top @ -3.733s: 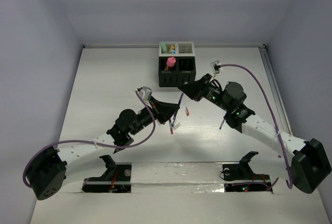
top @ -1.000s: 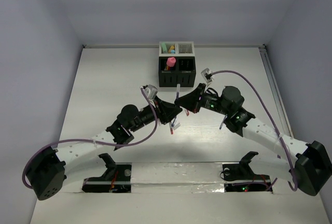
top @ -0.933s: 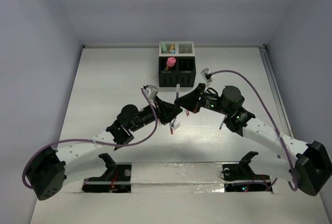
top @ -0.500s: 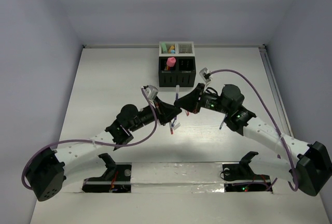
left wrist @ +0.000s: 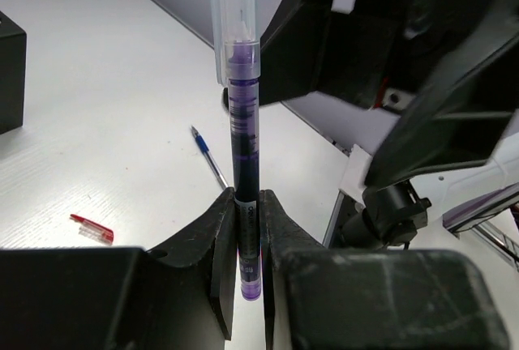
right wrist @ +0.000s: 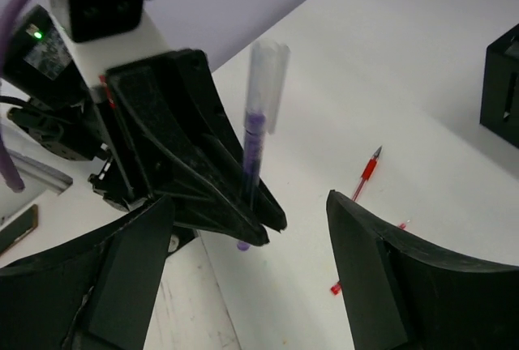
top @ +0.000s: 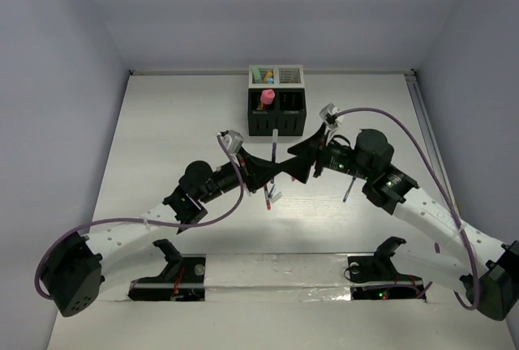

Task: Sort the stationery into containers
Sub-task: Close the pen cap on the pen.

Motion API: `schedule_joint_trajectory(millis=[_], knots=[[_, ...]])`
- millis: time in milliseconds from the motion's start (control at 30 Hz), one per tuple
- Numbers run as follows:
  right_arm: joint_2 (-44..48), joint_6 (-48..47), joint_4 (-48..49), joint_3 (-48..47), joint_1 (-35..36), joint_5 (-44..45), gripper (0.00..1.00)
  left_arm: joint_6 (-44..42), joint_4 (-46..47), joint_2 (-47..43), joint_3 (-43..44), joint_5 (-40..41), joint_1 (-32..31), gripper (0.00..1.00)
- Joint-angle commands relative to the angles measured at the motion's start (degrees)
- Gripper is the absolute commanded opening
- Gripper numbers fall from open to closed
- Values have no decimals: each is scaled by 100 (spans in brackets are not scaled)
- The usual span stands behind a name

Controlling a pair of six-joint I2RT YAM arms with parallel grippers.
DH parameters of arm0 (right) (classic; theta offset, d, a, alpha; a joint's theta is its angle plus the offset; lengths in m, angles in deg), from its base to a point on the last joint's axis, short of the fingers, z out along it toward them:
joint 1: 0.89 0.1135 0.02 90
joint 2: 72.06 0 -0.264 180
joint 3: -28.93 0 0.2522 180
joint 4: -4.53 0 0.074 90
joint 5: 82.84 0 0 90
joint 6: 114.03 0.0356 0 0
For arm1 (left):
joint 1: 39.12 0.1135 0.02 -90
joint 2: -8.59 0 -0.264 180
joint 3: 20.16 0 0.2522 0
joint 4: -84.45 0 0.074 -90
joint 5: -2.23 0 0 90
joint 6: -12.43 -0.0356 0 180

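My left gripper is shut on a purple pen with a clear cap, held upright above the table's middle. In the left wrist view the pen stands pinched between the fingers of that gripper. My right gripper faces it from the right, open and apart from the pen. In the right wrist view the gripper's fingers stand wide on either side of the pen. The containers, a black box and a white box, stand behind, holding a pink marker.
A red pen lies on the table under the grippers, with a short red piece nearby. A blue pen lies to the right, by the right arm. The black box shows at the frame edge in both wrist views.
The right gripper has opened, let go of the purple pen and drawn back to the right. The left gripper has closed on the pen and holds it alone.
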State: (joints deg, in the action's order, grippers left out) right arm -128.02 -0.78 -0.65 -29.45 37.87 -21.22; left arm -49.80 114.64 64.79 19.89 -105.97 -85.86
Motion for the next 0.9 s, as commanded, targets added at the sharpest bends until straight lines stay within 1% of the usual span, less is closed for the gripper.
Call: schedule_joint_trajectory(millis=[0, 67, 167, 300, 433, 500, 533, 633, 667, 733, 767, 833, 867], knots=[[226, -391, -330, -512, 52, 201, 82, -114, 317, 92, 52, -105, 33, 0], [148, -504, -427, -748, 52, 376, 87, -131, 334, 145, 44, -140, 33, 0], [-54, -645, -533, -1048, 52, 518, 89, -158, 343, 154, 35, -167, 86, 0], [-572, -742, -524, -1522, 52, 535, 90, -193, 343, 189, 35, -219, 86, 0], [-871, -725, -401, -1655, 52, 667, 87, -167, 422, 207, -9, -290, 86, 0], [-977, -646, -252, -1664, 52, 632, 77, -166, 440, 224, -18, -316, 86, 0], [-978, -637, -217, -1664, 52, 615, 77, -167, 431, 224, -9, -316, 86, 0], [-1074, -541, -85, -1638, 52, 536, 67, -167, 440, 233, -18, -325, 86, 0], [-1101, -523, -67, -1620, 52, 483, 60, -167, 440, 233, -9, -316, 86, 0], [-1118, -453, -14, -1576, 52, 456, 53, -167, 457, 242, -18, -307, 86, 0], [-1118, -435, 12, -1559, 52, 430, 44, -158, 457, 250, -9, -316, 86, 0], [-1118, -391, 47, -1514, 52, 404, 39, -158, 466, 259, -18, -307, 86, 0], [-1118, -373, 30, -1497, 52, 377, 32, -158, 457, 259, -1, -299, 86, 0]])
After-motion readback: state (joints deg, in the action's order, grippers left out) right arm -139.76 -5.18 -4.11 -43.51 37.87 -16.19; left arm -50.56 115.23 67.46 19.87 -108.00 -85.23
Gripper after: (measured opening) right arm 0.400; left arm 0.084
